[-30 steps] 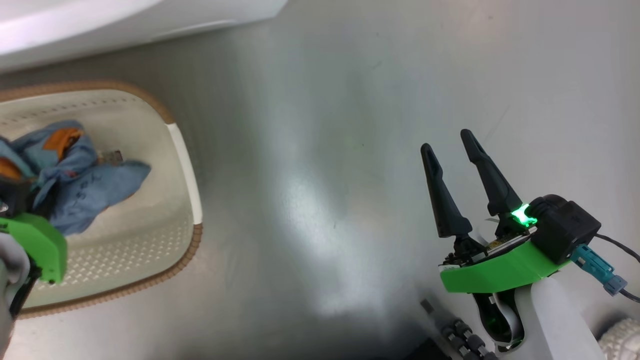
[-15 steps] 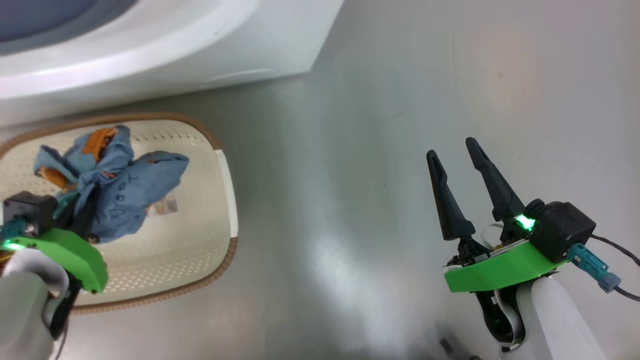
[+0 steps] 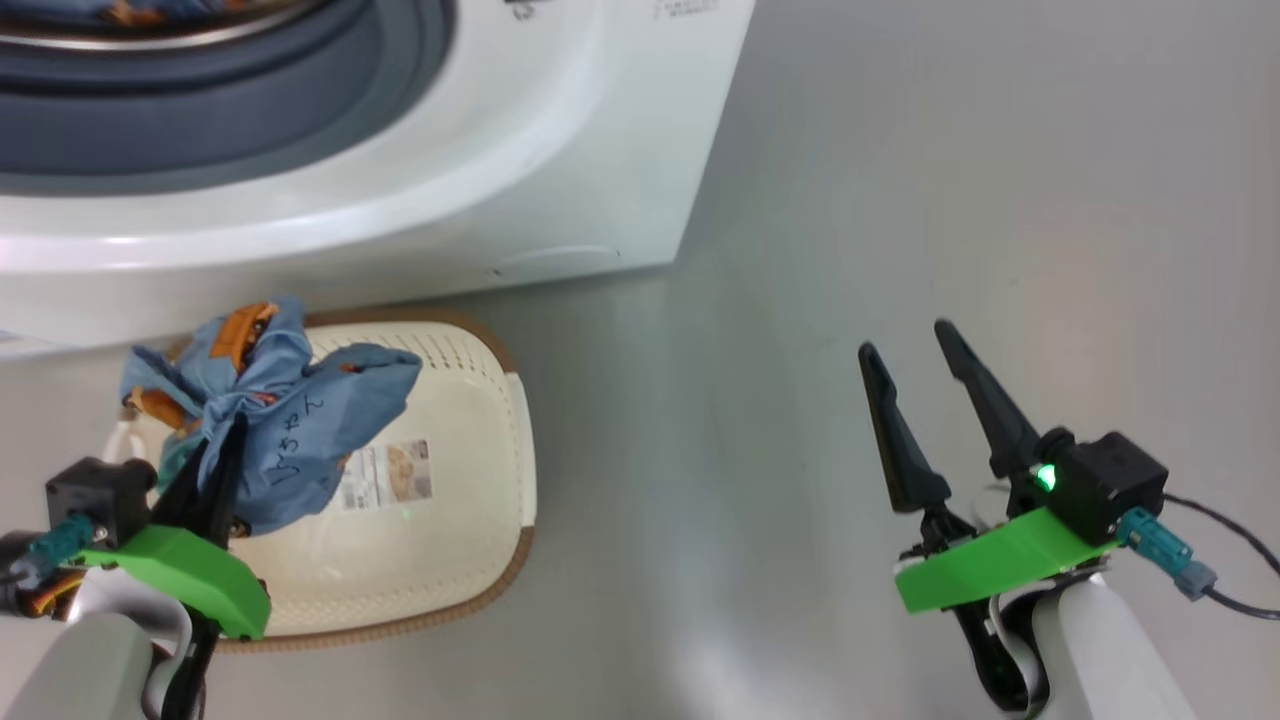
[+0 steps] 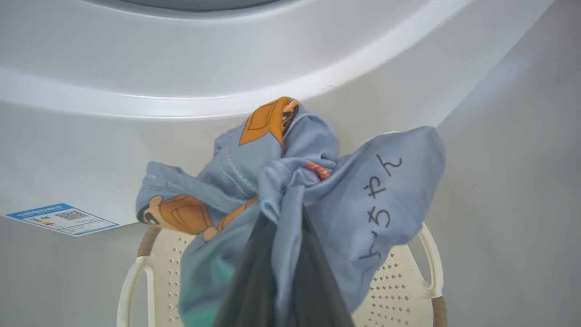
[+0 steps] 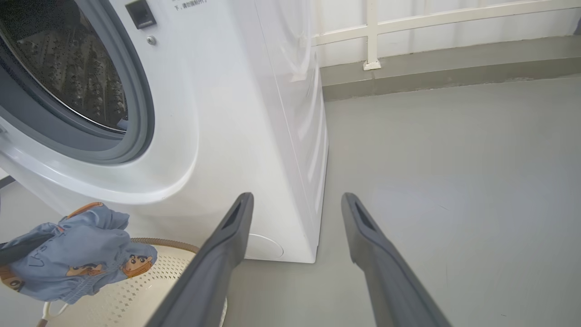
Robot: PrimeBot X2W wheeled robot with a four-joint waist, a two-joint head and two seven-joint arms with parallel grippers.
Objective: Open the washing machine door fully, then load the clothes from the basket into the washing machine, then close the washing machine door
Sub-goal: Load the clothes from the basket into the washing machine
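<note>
At lower left of the head view: left end effector (image 3: 230, 435) clamped on the clothes (image 3: 300, 420), a bunched light-blue bundle hanging above the basket (image 3: 460, 570), clear of its bottom. The grip looks to take only a central pinch, and loose lobes sag on either side.

Risk: a lobe slips out on the lift, or a trailing fold catches on the grey gasket (image 3: 220, 120) at the mouth.

The washing machine (image 3: 480, 190) front bulges out just above the bundle, so a straight rise would likely hit that lip. Judged need: back off first, then up and in. The basket sits just beside the machine's base.

Rightward: bare floor (image 3: 900, 150), ample room. Right end effector (image 3: 905, 340) has its fingers apart, empty, well apart from the machine's corner.
</note>
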